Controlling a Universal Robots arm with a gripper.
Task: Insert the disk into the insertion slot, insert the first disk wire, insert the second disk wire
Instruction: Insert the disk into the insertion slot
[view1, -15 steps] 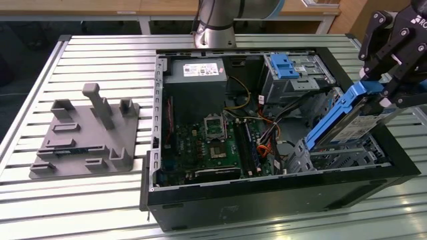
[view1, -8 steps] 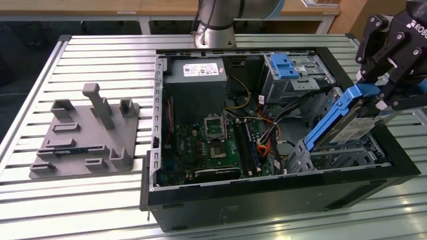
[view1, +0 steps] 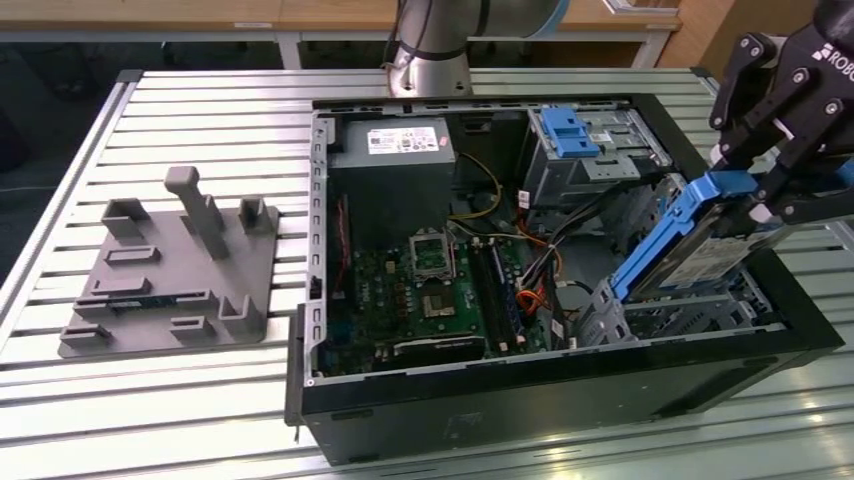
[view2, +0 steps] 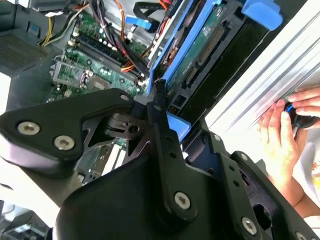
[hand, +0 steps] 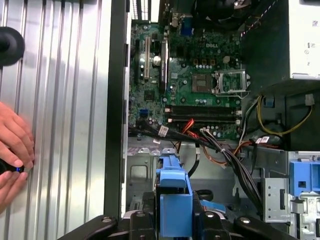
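At the left of the exterior view a grey fixture plate (view1: 160, 285) lies on the slatted table (view1: 174, 410), well apart from the open computer case (view1: 534, 410). In the frame's middle the motherboard (view1: 427, 290) lies bare, with loose cables (view1: 541, 268) strung just to its right. Upper right of centre stands the taller bay (view1: 567, 135) with its blue latch, untouched.

At lower right the insertion slot (view1: 681, 315) sits by the case's wall. The disk (view1: 697, 255) hangs tilted over it, low end at the cage's mouth, high end toward the frame's right edge. It is not seated.

At far right the gripper (view1: 761, 190) pinches the blue caddy's handle. I judge the first step is in hand. Finishing it calls for bringing the caddy parallel to the cage walls and sliding it in clear of the cables.

In the first wrist view a person's hand (hand: 15, 145) rests on the table beside the case.
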